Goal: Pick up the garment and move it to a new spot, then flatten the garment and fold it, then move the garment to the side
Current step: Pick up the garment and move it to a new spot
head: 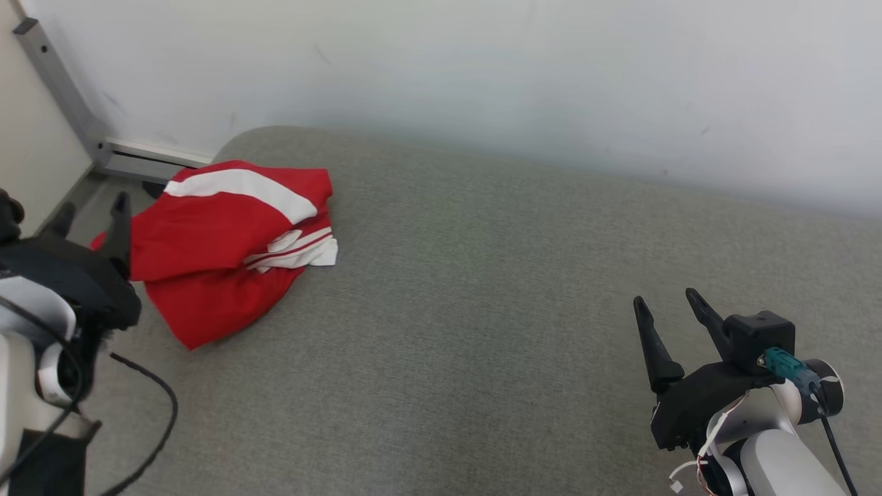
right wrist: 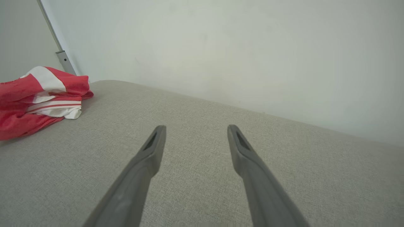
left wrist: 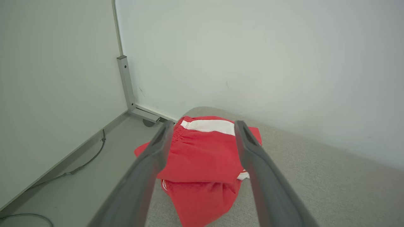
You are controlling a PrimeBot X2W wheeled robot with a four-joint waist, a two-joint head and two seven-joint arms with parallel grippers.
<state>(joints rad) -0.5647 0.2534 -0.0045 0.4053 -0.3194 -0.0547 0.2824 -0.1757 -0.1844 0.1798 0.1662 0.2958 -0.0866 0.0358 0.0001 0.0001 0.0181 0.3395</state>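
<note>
A crumpled red garment [head: 220, 248] with white stripes lies bunched at the far left corner of the grey upholstered surface [head: 482, 296]. My left gripper [head: 93, 213] is open just left of the heap, its fingers apart and holding nothing. From the left wrist the garment [left wrist: 202, 157] sits straight ahead between and beyond the open left gripper [left wrist: 203, 126]. My right gripper [head: 665, 300] stands open at the lower right, far from the cloth. In the right wrist view the garment [right wrist: 41, 97] lies at the far left, with the right gripper [right wrist: 194, 127] open over bare fabric.
A white wall [head: 517, 83] runs behind the surface. A grey metal post and foot [head: 76, 117] stand at the far left corner, with floor and a cable [left wrist: 85, 160] below the surface's left edge. A black cable [head: 148, 413] hangs from my left arm.
</note>
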